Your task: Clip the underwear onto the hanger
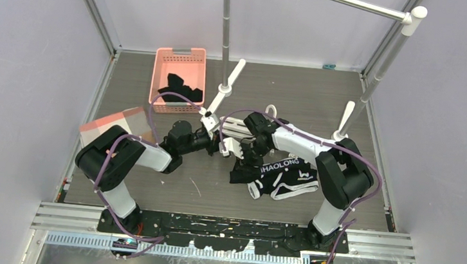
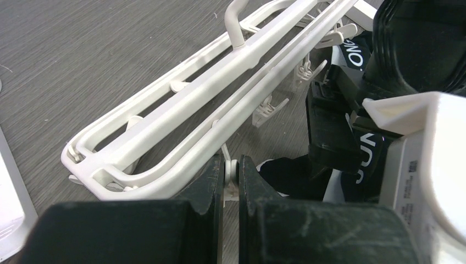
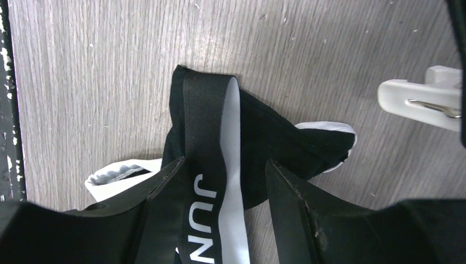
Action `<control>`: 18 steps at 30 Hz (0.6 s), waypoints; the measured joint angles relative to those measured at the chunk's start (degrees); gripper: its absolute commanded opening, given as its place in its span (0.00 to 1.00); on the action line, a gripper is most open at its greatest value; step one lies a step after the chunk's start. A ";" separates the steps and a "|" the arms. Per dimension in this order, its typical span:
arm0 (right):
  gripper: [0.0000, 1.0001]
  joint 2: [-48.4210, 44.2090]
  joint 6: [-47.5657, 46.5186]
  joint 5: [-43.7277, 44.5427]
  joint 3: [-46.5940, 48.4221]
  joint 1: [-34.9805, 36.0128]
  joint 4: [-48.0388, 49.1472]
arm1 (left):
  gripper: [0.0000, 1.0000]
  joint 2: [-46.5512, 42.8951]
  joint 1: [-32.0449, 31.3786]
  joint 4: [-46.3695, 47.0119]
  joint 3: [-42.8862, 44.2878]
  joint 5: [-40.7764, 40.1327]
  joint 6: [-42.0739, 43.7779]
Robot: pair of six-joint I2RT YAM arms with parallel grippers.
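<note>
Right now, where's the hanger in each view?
Top external: hanger at centre, just upper left of the underwear.
Left wrist: hanger runs diagonally from lower left to upper right.
Right wrist: only one white clip, at the right edge.
Shared landmark: underwear lettering.

Top external: parked high behind both arm bases, looking down on the whole counter (image 1: 173, 194). Left wrist: jammed in low and close, peering past its own hand (image 2: 231, 168) along the hanger (image 2: 220, 93). Right wrist: close, facing straight down at the underwear (image 3: 209, 126). Shared by all three: underwear waistband beside the hanger.
</note>
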 measured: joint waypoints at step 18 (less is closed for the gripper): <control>0.01 -5.66 -2.10 0.61 -4.55 0.26 -0.07 | 0.00 -1.31 0.00 -2.58 0.00 -0.55 1.53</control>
